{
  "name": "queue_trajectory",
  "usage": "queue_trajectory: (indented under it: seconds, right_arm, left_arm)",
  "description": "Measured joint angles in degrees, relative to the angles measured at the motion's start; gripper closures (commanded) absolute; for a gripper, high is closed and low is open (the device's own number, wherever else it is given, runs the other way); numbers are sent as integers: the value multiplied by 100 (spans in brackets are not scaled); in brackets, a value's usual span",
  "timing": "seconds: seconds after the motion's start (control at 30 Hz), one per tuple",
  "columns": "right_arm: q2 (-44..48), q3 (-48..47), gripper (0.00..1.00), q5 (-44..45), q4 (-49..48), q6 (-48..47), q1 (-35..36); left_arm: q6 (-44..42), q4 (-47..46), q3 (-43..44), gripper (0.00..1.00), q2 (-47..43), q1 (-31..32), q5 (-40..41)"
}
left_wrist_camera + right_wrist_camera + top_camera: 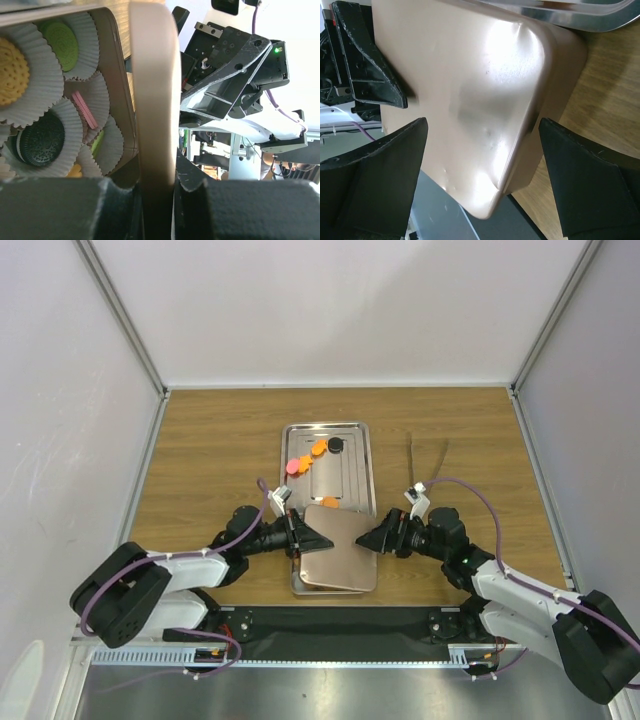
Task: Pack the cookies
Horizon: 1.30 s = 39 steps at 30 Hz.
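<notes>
**Left gripper clamps lid, right gripper wide**

- Left gripper: narrow, pinched on the left edge of the copper lid. Its wrist view shows the lid rim edge-on, with a finger pressed against each side.
- Right gripper: spread wide at the lid's right edge. In its wrist view the fingers flank a lid corner. I can't tell if they touch it.
- The lid sits skewed and isn't seated on the box. The box interior is in plain sight from the left wrist.
- The box is at the near edge of the desk, between the two arms. It sits on the near end of the steel tray, and the lid overlaps that end.
- Loose cookies are on the tray's left half. Several orange, one black and one pink are at the far end. One more orange lies near the lid.
- Packed cookies sit in the pale paper cups inside the box:
  - green cookie, lying flat
  - yellow cookie, lying flat
  - black cookie, lying flat
  - pink cookie, tilted on edge
- More colour shows lower in the box, too hidden to call.
</notes>
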<state>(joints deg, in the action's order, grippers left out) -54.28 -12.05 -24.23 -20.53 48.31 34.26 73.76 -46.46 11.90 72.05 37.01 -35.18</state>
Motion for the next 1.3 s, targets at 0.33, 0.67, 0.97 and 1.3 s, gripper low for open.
queue_trajectory:
  seconds: [0.33, 0.67, 0.97, 1.3]
  right_arm:
    - [-17, -59, 10, 247, 225, -79, 50]
    - [-444, -166, 17, 295, 214, -103, 168]
    - [-592, -262, 21, 409, 223, -155, 282]
    - [-629, -317, 27, 588, 295, -186, 361]
  left_arm:
    - [46, -297, -50, 72, 286, -129, -59]
    - [109, -516, -153, 62, 374, -234, -164]
    - [59, -407, -216, 53, 229, -428, -273]
    - [-402, 577, -221, 51, -608, -726, -273]
